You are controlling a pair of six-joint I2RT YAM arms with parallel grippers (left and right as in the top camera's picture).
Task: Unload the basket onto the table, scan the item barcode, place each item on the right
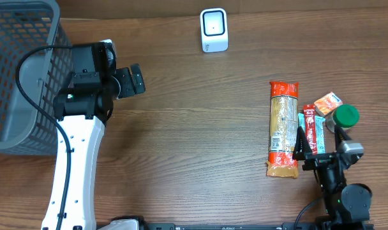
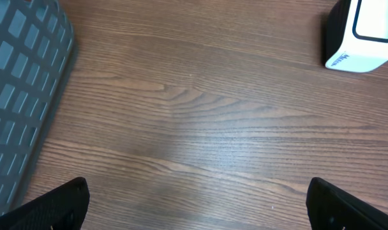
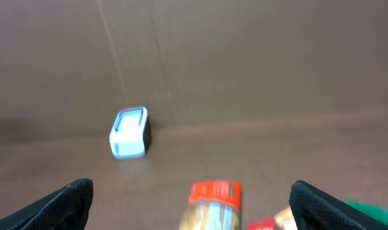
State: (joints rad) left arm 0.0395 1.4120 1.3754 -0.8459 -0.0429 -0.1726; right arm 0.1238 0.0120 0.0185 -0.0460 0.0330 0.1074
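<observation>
Several items lie at the table's right: a long orange-and-red cracker pack (image 1: pixel 283 128), a red bar (image 1: pixel 309 130), a teal bar (image 1: pixel 319 131), a small orange packet (image 1: pixel 328 102) and a green-lidded jar (image 1: pixel 346 116). The white barcode scanner (image 1: pixel 214 30) stands at the back centre. My right gripper (image 1: pixel 318 145) hovers open over the near ends of the bars, holding nothing. In the right wrist view the right gripper (image 3: pixel 194 207) frames the blurred cracker pack (image 3: pixel 213 203), with the scanner (image 3: pixel 129 133) beyond. My left gripper (image 1: pixel 133 80) is open beside the basket, over bare wood (image 2: pixel 200 211).
A grey mesh basket (image 1: pixel 15 70) fills the back left corner, its wall (image 2: pixel 22 96) close to my left fingers. The scanner (image 2: pixel 363 32) shows at the top right of the left wrist view. Brown wood tabletop lies between the two arms.
</observation>
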